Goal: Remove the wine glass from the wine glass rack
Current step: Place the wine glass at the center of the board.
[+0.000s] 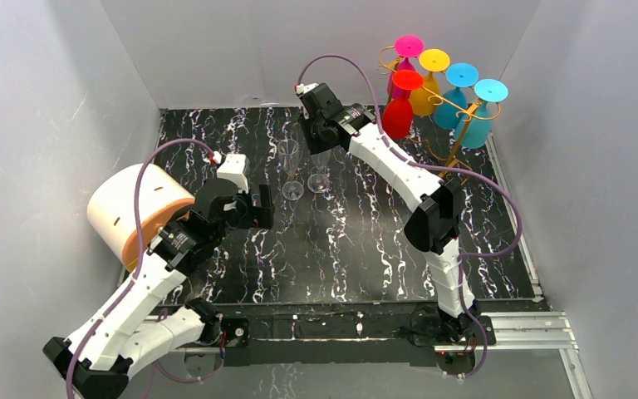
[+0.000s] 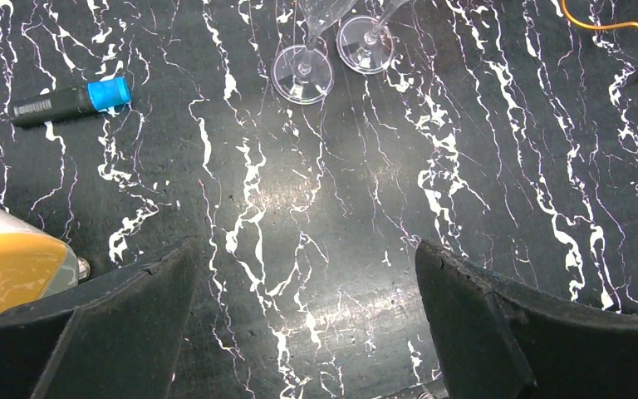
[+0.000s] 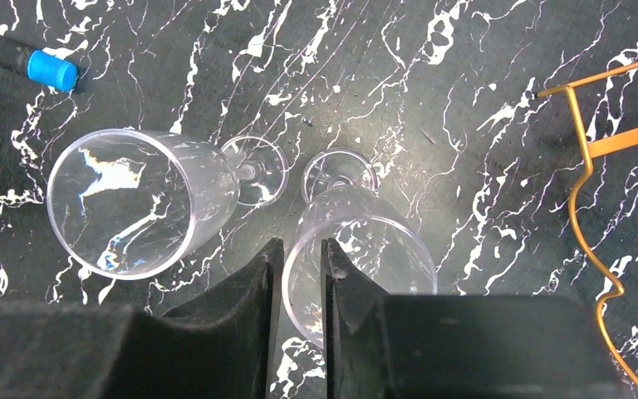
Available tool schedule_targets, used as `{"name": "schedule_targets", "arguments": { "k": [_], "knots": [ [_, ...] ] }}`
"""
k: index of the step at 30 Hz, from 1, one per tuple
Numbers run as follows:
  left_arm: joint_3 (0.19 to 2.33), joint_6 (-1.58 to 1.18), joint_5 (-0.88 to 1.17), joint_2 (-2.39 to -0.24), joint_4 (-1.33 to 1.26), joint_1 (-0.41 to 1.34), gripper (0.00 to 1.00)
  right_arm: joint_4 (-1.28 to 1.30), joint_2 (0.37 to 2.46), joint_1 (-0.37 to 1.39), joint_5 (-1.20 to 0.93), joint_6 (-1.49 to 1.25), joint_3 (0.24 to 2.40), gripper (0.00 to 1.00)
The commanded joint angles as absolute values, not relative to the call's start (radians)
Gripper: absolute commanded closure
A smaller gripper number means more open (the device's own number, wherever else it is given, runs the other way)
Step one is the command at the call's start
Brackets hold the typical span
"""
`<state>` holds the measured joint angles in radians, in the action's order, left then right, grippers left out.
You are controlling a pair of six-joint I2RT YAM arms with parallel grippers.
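Observation:
Two clear wine glasses stand upright side by side on the black marble mat, the left one (image 1: 289,170) (image 3: 133,199) and the right one (image 1: 319,179) (image 3: 357,241). My right gripper (image 3: 301,245) (image 1: 320,156) is directly above the right glass. Its jaws stand slightly apart and straddle the left rim wall without pinching it. The gold wire wine glass rack (image 1: 457,125) (image 3: 586,166) stands at the back right with several coloured glasses (image 1: 432,83) hanging upside down from it. My left gripper (image 2: 306,249) (image 1: 262,208) hovers wide open and empty over the mat, short of both glass bases (image 2: 302,73).
A black marker with a blue cap (image 2: 71,100) (image 3: 41,66) lies on the mat left of the glasses. A white and orange cylinder (image 1: 133,212) (image 2: 8,266) sits at the left beside my left arm. White walls close in the back and sides.

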<state>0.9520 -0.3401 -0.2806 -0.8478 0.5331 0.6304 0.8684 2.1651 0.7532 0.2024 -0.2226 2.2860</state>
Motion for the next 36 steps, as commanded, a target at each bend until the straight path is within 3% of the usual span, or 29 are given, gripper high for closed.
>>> {"name": "schedule_targets", "arguments": {
  "k": [1,5,22,36],
  "knots": [
    [0.997,-0.333,-0.286,-0.858,0.56,0.626,0.02,0.87,2.179,0.756,0.199,-0.212,2.355,0.69],
    [1.0,-0.33,-0.28,-0.866,0.56,0.626,0.02,0.864,2.174,0.755,0.201,-0.213,2.364,0.64],
    [1.014,-0.327,-0.271,-0.886,0.569,0.625,0.02,0.837,2.118,0.756,0.188,-0.214,2.393,0.64],
    [1.03,-0.33,-0.271,-0.915,0.565,0.626,0.02,0.769,1.969,0.755,0.149,-0.229,2.283,0.58]
  ]
}}
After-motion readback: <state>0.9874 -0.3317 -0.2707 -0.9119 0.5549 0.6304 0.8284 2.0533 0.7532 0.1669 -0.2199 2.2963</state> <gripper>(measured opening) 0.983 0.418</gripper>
